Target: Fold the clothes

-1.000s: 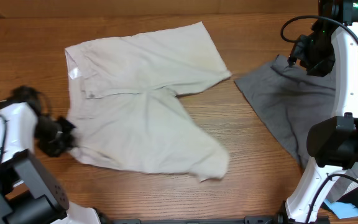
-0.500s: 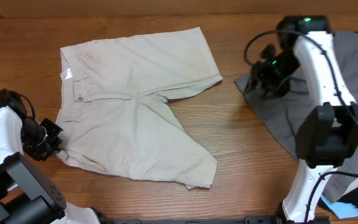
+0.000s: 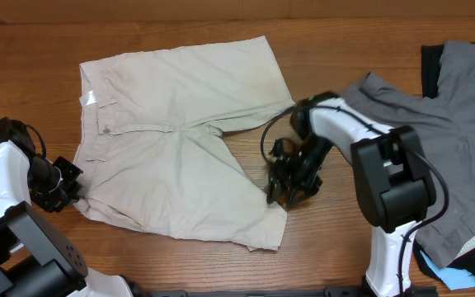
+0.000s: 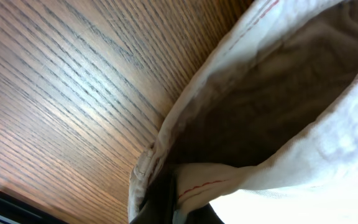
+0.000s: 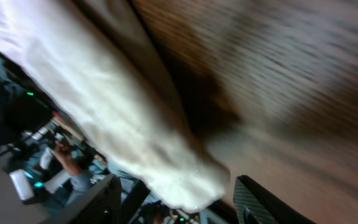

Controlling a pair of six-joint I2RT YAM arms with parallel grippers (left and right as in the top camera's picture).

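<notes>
1. Cream shorts (image 3: 180, 140) lie spread flat on the wooden table (image 3: 336, 247), with the waistband (image 3: 97, 124) toward my left and both legs fanning out toward my right. Their long axis runs left to right across my front.
2. My left pincer (image 3: 71, 188) is pressed together on the near corner of the waistband. Its wrist view shows the seamed edge bunched and clamped between the jaws, with bare wood beyond.
3. My right pincer (image 3: 285, 195) sits at the hem of the near leg (image 3: 254, 223), at the opposite end of the shorts. Its jaws stand apart. The blurred wrist view shows the hem's corner lying between them, not visibly pinched.
4. Each pincer stands at one end of the near edge, so the body of the cloth lies between them and away from me.
5. In my judgement, the fold has not begun. The coming move likely turns on the right pincer closing on that hem, then both carrying the near edge over toward the far leg.
6. A grey garment (image 3: 435, 140) lies apart at my right, outside the job.
</notes>
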